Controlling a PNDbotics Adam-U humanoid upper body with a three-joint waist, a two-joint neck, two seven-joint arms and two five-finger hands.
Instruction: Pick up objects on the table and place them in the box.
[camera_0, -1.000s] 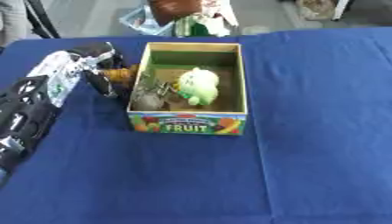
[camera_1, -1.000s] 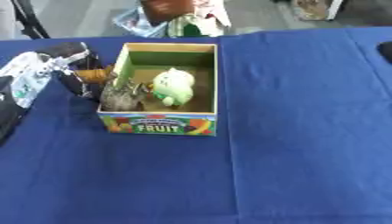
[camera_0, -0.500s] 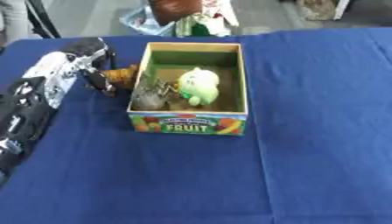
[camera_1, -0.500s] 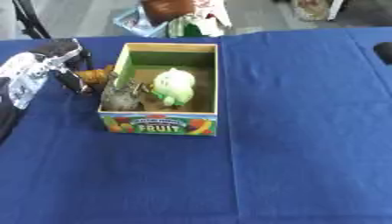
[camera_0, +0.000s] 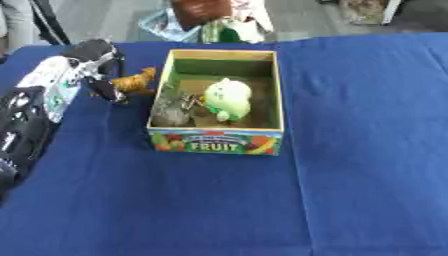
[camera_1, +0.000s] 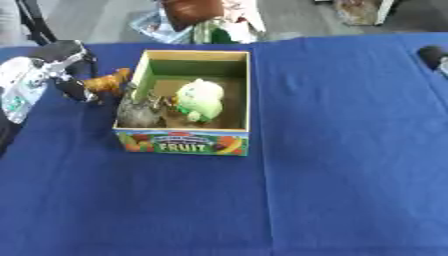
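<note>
A cardboard box (camera_0: 215, 141) with "FRUIT" printed on its front stands mid-table. Inside lie a pale green plush toy (camera_0: 226, 97) and a grey object (camera_0: 171, 113). My left hand (camera_0: 91, 54) comes in from the left and hovers just outside the box's left wall. Its dark fingers (camera_0: 108, 92) are curled on a small orange-brown object (camera_0: 133, 81), which is close to the box's rim. At the right edge of the right eye view, a dark part of my right hand (camera_1: 430, 54) just shows.
A blue cloth (camera_0: 350, 150) covers the table. Beyond the far edge sit bags and other clutter (camera_0: 203, 15) on the floor. My left forearm (camera_0: 26, 125) lies along the table's left side.
My left hand has risen a little and carried the orange-brown object nearer to the box's left rim. The box and its contents have not moved.
</note>
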